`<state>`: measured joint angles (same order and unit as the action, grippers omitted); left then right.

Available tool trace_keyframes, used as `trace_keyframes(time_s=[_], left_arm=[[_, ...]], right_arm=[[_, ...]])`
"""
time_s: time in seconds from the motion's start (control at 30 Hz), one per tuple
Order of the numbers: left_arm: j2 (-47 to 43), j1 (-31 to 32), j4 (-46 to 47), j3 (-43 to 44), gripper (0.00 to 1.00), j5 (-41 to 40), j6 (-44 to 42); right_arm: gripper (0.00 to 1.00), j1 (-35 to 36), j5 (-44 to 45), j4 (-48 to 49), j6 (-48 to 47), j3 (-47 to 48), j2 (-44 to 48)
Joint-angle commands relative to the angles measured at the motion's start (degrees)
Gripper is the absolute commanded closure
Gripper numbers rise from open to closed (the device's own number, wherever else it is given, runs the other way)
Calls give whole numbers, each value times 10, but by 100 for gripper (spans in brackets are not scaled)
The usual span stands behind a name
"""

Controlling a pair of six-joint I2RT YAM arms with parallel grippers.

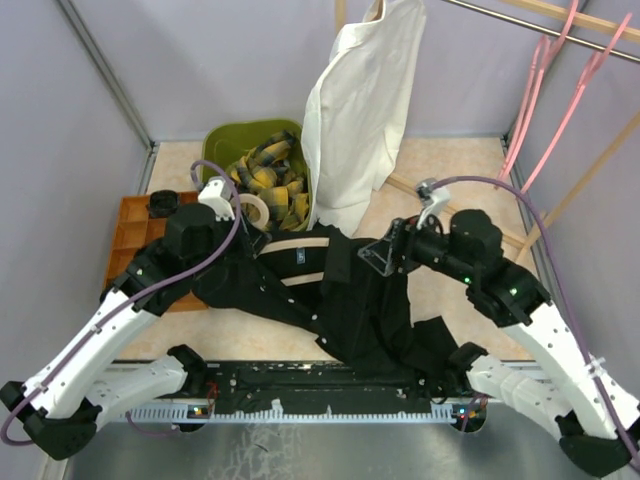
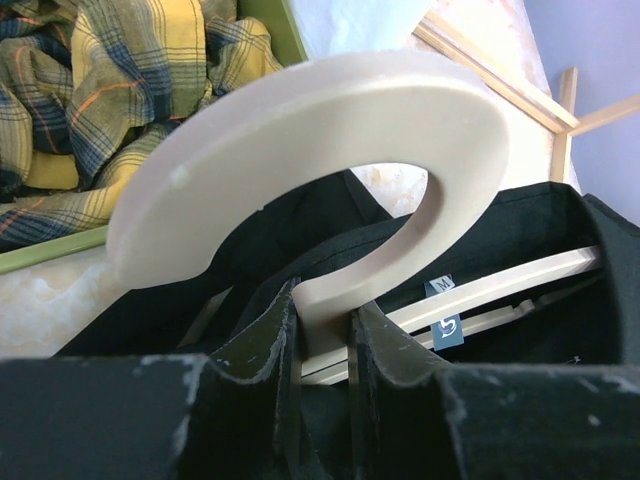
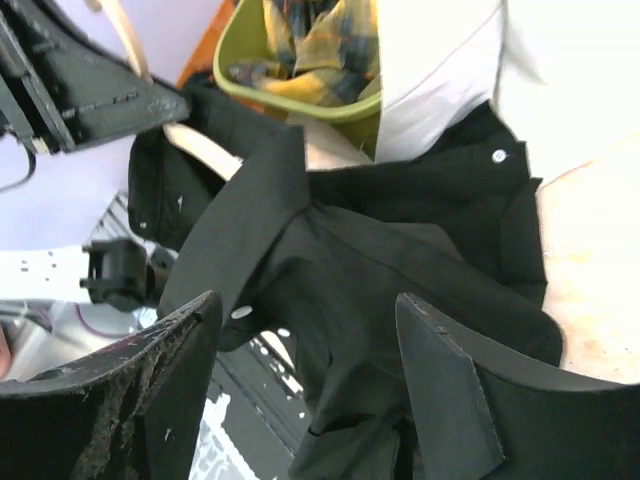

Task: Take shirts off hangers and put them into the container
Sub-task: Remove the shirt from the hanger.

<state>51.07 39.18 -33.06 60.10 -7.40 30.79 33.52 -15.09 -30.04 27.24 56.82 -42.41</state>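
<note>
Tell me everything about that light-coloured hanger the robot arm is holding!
The beige hanger is flat and smooth, maybe painted wood or plastic, with a broad curved hook on top. The left gripper pinches its neck just under the hook. Its thin arms sit inside the black shirt and show at the open collar, beside a small blue label. It is held well above the table, and its hook is close to the green container.
</note>
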Motion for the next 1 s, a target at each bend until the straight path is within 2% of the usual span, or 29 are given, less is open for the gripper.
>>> trace_keyframes(time_s=[0.0,0.07,0.1,0.2,0.33,0.4,0.57,0.63,0.7,0.97], left_arm=[[3,-2,23,18,100,26,-1],[5,-1,24,18,100,28,-1],[5,-1,22,18,100,29,-1],[4,-1,15,20,100,23,-3],[-4,-1,7,23,100,7,-8],[-8,-2,4,23,100,-3,-9],[-11,-2,-4,20,100,-19,-13],[-11,-2,-8,20,100,-24,-15],[-11,-2,-9,20,100,-27,-16],[-22,-2,-5,22,100,-32,-16]], right_arm=[[30,102,137,-40,-52,59,-54],[32,161,219,-71,-67,75,-89],[37,177,275,-82,-69,86,-105],[60,185,341,-112,-60,104,-141],[90,185,397,-111,-45,95,-136],[99,185,412,-103,-40,84,-121],[99,185,452,-95,-21,56,-65],[95,185,454,-90,-20,45,-45],[88,185,461,-97,-22,36,-32],[80,185,535,-222,0,74,-61]])
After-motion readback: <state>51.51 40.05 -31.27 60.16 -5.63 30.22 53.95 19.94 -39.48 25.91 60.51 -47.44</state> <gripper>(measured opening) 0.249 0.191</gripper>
